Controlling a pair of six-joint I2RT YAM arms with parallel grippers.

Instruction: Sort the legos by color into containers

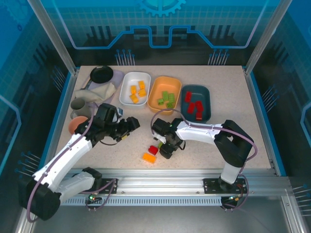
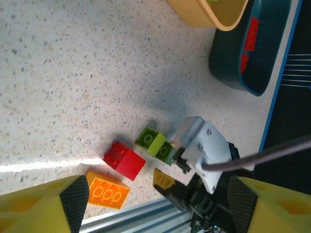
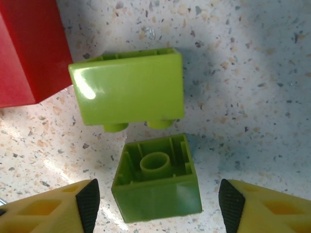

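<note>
The right fingers [image 3: 90,206] stand apart just above the tabletop [image 3: 252,73]. A green brick [image 3: 158,189] lies hollow side up between them, clear of both. Just beyond their tips a second green brick [image 3: 126,87] lies on its side, with a red brick [image 3: 29,48] just beside it. The left fingers [image 2: 73,204] are also apart and hold nothing; an orange brick [image 2: 108,191] lies on the tabletop well below them. Well beyond both pairs sit the white dish [image 1: 129,80], orange dish [image 1: 167,83] and teal dish [image 1: 197,92].
</note>
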